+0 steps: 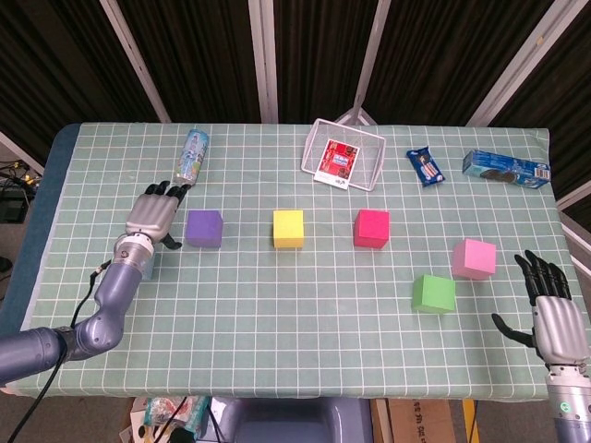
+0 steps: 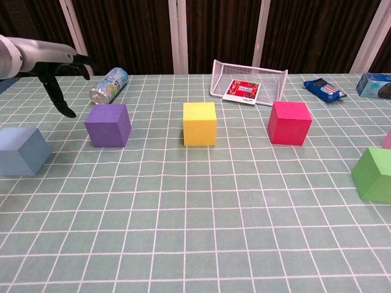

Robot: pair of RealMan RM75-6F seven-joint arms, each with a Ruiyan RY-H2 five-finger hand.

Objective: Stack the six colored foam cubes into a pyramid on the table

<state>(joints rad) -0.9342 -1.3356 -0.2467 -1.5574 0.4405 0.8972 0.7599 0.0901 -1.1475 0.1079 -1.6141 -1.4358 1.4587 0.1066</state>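
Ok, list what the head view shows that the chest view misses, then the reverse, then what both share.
Only the head view shows the right hand, open at the table's near right corner, and most of the pink cube.

Only the chest view shows most of the light blue cube; in the head view the left arm covers most of it.

Both show the left hand, open beside the purple cube, plus the yellow cube, red cube and green cube.
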